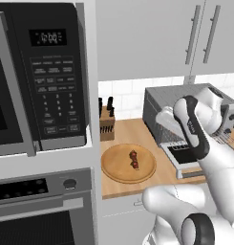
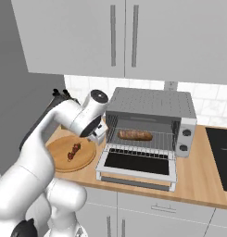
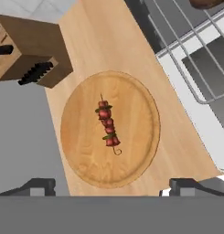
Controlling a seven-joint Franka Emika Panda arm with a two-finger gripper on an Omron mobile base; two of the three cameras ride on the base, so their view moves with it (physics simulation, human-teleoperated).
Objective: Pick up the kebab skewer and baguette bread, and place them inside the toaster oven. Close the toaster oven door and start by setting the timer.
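Red-chunked skewer (image 3: 108,125) is lying ahead of the gripper (image 3: 111,185), between its released jaws, long axis pointing away.

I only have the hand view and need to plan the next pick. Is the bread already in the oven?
Observer: Yes, the bread lies on the oven's wire rack.
Operator: Is the door fully down?
Observer: Yes, the door lies flat open in front.
Operator: Where's the gripper relative to the oven?
Observer: The gripper hangs open between the board holding the skewer and the oven's left side.
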